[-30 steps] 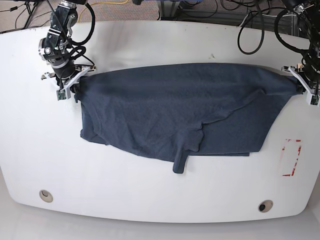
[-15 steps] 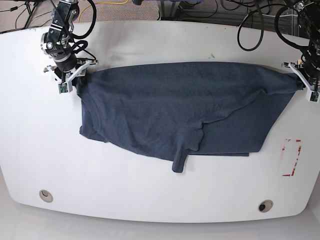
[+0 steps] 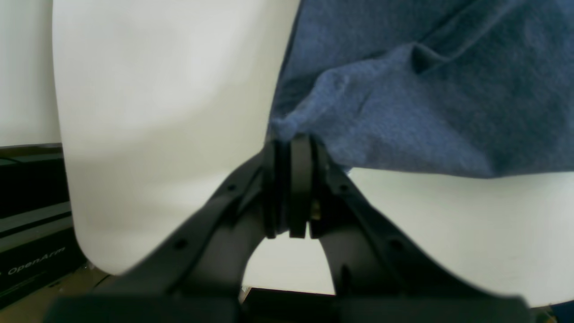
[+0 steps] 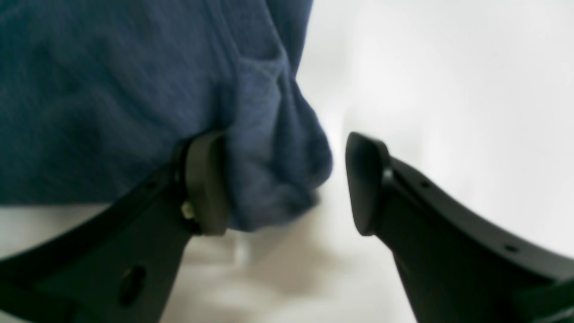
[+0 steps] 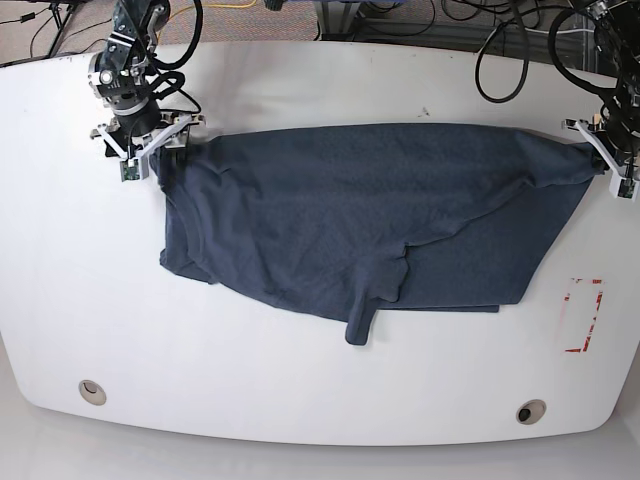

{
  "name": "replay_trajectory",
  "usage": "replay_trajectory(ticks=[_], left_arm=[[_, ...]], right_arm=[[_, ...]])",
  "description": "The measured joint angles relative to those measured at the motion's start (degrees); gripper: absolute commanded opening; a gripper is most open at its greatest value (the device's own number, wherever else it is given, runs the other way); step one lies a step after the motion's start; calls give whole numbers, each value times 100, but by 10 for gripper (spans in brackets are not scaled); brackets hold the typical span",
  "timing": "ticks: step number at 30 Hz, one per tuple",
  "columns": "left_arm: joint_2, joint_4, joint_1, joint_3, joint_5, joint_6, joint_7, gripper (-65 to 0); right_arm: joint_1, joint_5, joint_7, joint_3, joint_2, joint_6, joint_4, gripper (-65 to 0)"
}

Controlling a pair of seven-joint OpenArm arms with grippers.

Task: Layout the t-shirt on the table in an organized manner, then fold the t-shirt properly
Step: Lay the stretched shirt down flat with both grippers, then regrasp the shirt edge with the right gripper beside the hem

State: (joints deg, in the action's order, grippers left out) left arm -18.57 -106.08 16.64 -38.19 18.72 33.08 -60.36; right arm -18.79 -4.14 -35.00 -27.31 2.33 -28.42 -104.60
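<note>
The dark navy t-shirt [image 5: 370,220] lies spread and wrinkled across the middle of the white table [image 5: 300,380], with a sleeve poking toward the front edge. In the base view my right gripper [image 5: 148,152] is at the shirt's far-left corner. The right wrist view shows this gripper [image 4: 284,184] open, with a bunch of the t-shirt [image 4: 112,98] resting against one pad [image 4: 206,184] and the other pad clear of it. My left gripper [image 5: 606,165] is at the shirt's right corner. Seen from its wrist, the left gripper [image 3: 291,148] is shut on the edge of the t-shirt [image 3: 426,112].
Two round grommet holes [image 5: 92,391] [image 5: 531,411] sit near the table's front edge. A red-outlined rectangle mark [image 5: 583,315] is at the right. Black cables [image 5: 500,60] hang behind the far edge. A black box [image 3: 31,251] stands below the table's rim.
My right gripper has opened and released the shirt's left corner, shifting toward the far edge. The left gripper stays shut on its corner and has barely moved.
</note>
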Motion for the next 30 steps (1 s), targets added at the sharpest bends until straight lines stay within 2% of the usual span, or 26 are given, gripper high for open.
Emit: replay_trajectory(ticks=[4, 14, 17, 22, 30], left_arm=[[-7, 0, -11, 0, -7, -2, 0, -650], [-4, 0, -15, 0, -4, 0, 0, -650], [-4, 0, -15, 0, -7, -2, -2, -650], [-2, 0, -15, 7, -2, -2, 2, -650], [-2, 0, -13, 11, -4, 0, 0, -650]], right_arm=[[103, -22, 46, 17, -127, -15, -461, -273], [595, 46, -48, 15, -72, -13, -420, -268], [723, 48, -188, 15, -83, -57, -350, -228], [1349, 79, -238, 15, -70, -44, 153, -173], [2468, 33, -162, 17, -66, -46, 1617, -174]])
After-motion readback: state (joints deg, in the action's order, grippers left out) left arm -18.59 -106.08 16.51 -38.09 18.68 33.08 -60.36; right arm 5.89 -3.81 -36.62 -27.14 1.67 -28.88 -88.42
